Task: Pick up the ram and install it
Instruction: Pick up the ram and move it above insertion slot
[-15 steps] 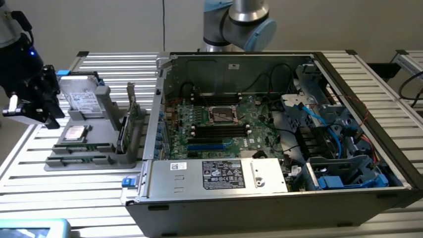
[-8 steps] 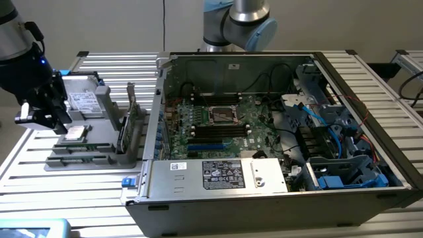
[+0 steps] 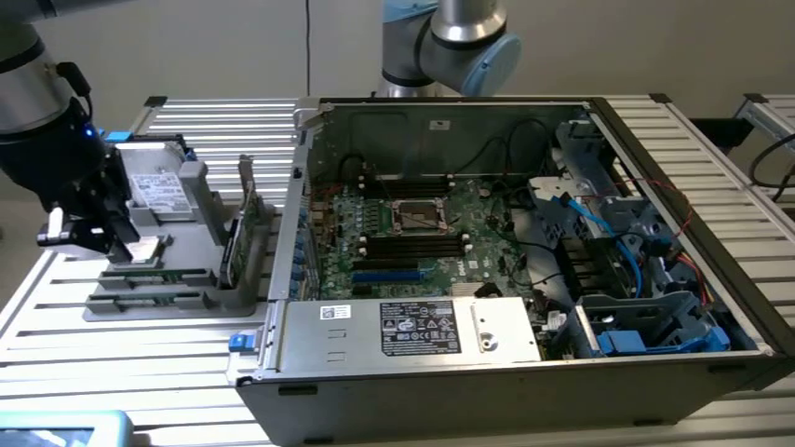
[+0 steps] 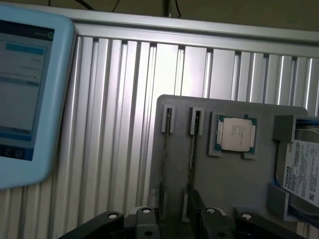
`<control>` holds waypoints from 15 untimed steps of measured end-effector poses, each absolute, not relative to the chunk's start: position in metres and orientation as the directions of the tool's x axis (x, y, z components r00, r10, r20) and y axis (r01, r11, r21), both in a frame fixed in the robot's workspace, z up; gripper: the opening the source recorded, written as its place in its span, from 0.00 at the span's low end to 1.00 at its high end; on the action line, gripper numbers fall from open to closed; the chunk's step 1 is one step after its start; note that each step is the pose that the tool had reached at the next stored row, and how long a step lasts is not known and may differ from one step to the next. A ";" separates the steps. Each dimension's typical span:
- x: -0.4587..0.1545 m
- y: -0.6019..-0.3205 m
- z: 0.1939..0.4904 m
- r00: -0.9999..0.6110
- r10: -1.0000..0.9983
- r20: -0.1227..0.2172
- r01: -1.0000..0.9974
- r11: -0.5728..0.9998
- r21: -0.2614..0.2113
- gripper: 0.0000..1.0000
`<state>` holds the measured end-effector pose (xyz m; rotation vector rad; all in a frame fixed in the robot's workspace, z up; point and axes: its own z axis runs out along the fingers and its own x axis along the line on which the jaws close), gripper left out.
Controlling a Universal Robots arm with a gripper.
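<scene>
- Over the grey holder (image 3: 186,303) at the exterior view's left, the end effector (image 3: 106,244) hangs from the arm with its fingers partly open. It holds nothing, and no contact with anything can be seen.
- In the wrist view the end effector (image 4: 173,221) shows as two dark fingers apart from each other, just above the near end of the holder (image 4: 234,189).
- The ram (image 3: 159,275) stands on edge in a narrow slot of the holder, close below the parted fingers. In the wrist view the ram (image 4: 192,157) appears as a thin dark line running along that slot, and one finger covers its near end.
- A second slot (image 4: 168,149) runs parallel just beside it, on the side towards a light-blue tablet (image 4: 25,99).
- On the ram's other side a processor chip (image 4: 237,134) lies flat in a recess, and beyond it a silver hard drive (image 4: 304,172) sits in its cradle.
- A green expansion card (image 3: 249,219) stands upright at the holder's edge nearest the computer case (image 3: 497,391).
- The case lies open on the slatted metal tabletop (image 3: 125,363), with its motherboard (image 3: 410,233) exposed, well apart from the end effector.
</scene>
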<state>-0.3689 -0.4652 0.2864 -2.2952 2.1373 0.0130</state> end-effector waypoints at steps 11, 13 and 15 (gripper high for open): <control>-0.362 -0.469 0.269 0.072 -0.997 -0.012 -0.997 -0.072 0.002 0.36; -0.362 -0.469 0.268 0.072 -0.997 -0.012 -0.997 -0.072 0.003 0.36; -0.362 -0.469 0.268 0.072 -0.997 -0.012 -0.997 -0.072 0.003 0.36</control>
